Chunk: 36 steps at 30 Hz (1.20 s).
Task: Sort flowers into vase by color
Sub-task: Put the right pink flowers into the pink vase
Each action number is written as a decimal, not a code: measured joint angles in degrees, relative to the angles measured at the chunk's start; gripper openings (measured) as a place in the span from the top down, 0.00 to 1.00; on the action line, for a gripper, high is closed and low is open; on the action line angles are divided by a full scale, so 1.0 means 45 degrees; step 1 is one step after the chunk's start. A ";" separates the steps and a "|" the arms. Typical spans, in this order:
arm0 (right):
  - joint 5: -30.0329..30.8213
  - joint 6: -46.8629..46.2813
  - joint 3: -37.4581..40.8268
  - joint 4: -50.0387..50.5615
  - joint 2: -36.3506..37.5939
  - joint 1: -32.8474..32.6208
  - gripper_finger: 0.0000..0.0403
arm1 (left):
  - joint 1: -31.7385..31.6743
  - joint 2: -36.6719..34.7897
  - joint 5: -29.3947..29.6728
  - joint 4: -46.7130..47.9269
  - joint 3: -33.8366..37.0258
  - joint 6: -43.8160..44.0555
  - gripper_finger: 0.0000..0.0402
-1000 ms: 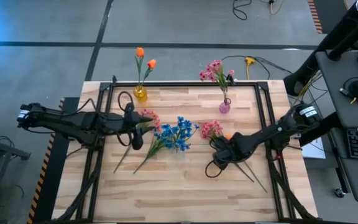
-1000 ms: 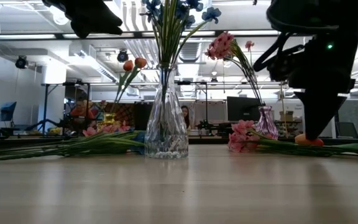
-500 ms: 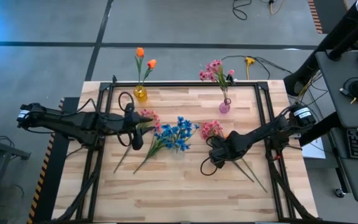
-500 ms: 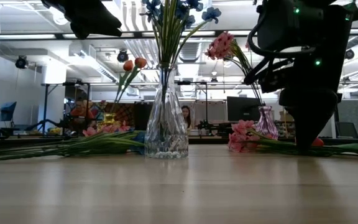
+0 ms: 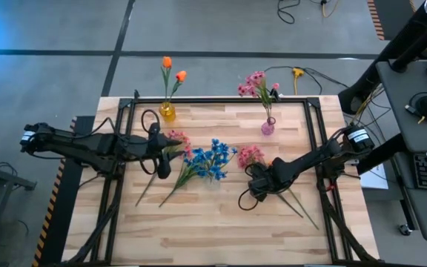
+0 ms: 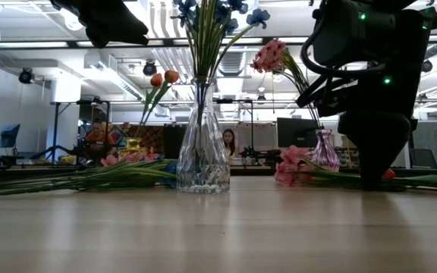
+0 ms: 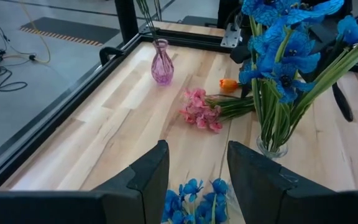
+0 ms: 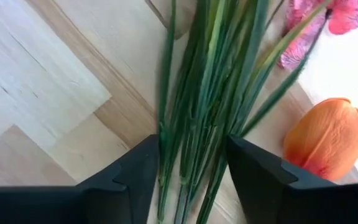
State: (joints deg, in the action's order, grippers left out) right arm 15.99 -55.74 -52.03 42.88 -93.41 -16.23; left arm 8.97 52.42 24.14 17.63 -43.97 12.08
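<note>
- The right hand (image 5: 261,183) is low over the worktop (image 5: 221,222), down on a loose bundle of green stalks (image 8: 207,118). Its two dark fingers (image 8: 126,177) straddle the bundle, one on each side; whether they already press on the stalks cannot be told.
- That bundle's pink blossom spray (image 5: 251,154) lies on the wood just beside the hand. Its long axis runs diagonally: blossoms point toward the far edge and the pink vase (image 5: 268,127), and the stalk ends trail toward the near right corner.
- An orange bud (image 8: 328,138) lies flat beside the same stalks.
- The left hand (image 5: 163,162) hangs above the worktop's left half with its fingers (image 7: 140,180) parted and nothing between them.
- Loose blue blossom clusters (image 5: 212,160) and another pink spray (image 5: 178,139) lie near the left hand, their stalks slanting toward the near left.
- A clear glass vase (image 6: 202,152) stands upright mid-worktop with blue flowers (image 7: 284,43) in it.
- A yellow vase (image 5: 167,111) at the far edge holds two orange buds (image 5: 173,68) upright; the pink vase holds pink blossoms (image 5: 256,83).
</note>
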 joint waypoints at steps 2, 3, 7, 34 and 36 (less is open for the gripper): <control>0.0014 -0.0102 0.0005 -0.0020 0.0015 0.0000 0.60 | 0.0000 0.0000 0.0113 -0.0004 0.0000 -0.0005 0.64; 0.0019 -0.0135 0.0005 -0.0025 0.0015 0.0000 0.62 | 0.0000 0.0000 0.0143 -0.0004 0.0000 -0.0001 0.64; 0.0084 -0.0272 0.0010 -0.0053 -0.0019 0.0000 0.69 | 0.0000 0.0000 0.0184 0.0000 0.0000 -0.0005 0.64; 0.0309 -0.0711 0.0049 0.0149 0.3059 0.0018 0.95 | 0.0000 0.0000 0.0228 -0.0494 0.0009 -0.0199 0.64; 0.0910 -0.0704 0.0049 0.0139 0.3791 -0.0005 0.96 | 0.0000 0.0000 0.0228 -0.0553 0.0015 -0.0226 0.64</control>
State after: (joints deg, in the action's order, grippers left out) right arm 20.08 -58.91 -51.81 43.50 -76.35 -16.25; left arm 8.97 52.42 25.17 15.14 -43.90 11.06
